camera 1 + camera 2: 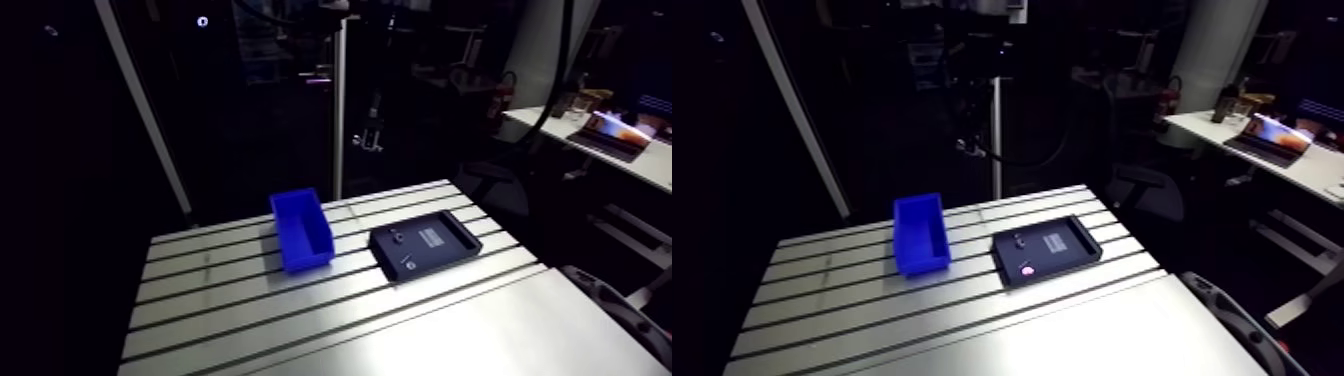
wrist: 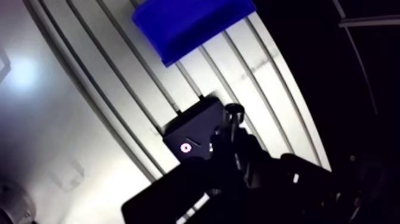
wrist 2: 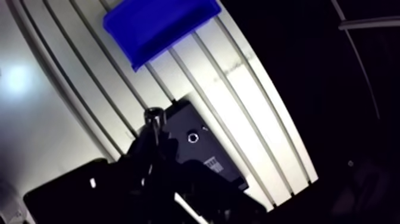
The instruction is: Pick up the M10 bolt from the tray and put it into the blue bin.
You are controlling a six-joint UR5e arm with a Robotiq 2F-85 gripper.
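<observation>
In the wrist view my gripper [image 2: 232,120] hangs high above the table, its dark fingers close together on a small dark bolt [image 3: 153,113] with a lit rim at their tips. Below it lies the black tray [image 1: 456,228], and a small ring-shaped part [image 3: 193,137] glints on its floor. In the arm view two small parts show in the tray, one of them [image 1: 1017,238] near the back rim. The blue bin [image 1: 302,228] stands open and looks empty, beside the tray and beyond it as seen from the gripper. I cannot make out the gripper in the arm view.
The slotted aluminium table [image 1: 250,310] carries only the bin and the tray. A grey upright post [image 1: 339,110] stands behind the table's back edge. A slanted pale bar [image 1: 145,110] rises at the back left.
</observation>
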